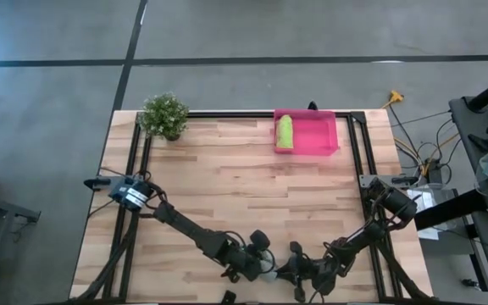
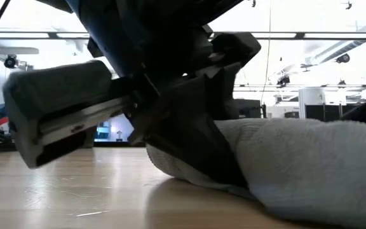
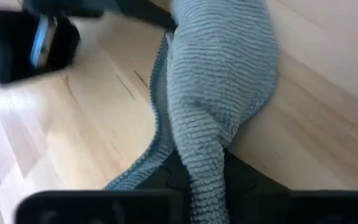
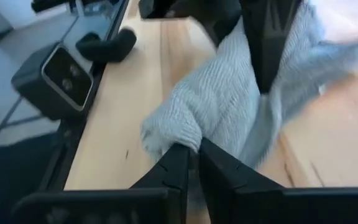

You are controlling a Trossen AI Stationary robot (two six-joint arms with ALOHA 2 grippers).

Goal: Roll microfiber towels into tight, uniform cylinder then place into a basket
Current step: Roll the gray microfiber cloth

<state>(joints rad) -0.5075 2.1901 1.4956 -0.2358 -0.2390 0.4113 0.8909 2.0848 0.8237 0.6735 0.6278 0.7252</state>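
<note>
Both claws, left [image 1: 265,269] and right [image 1: 288,271], seemingly clamped on grey towel [image 3: 219,81].

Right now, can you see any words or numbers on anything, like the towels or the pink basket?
No words or numbers can be read.
Grey towel, pinched by both the left gripper and the right gripper: no writing shows.
Pink basket holding the rolled green towel: no label shows.
Signs in the room behind the table, in the low view: too blurred to read.

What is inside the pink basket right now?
One rolled lime green towel lies along the left wall of the basket; the rest of its floor shows bare pink. Anything under the roll is hidden. The grey towel is outside, at both grippers.
</note>
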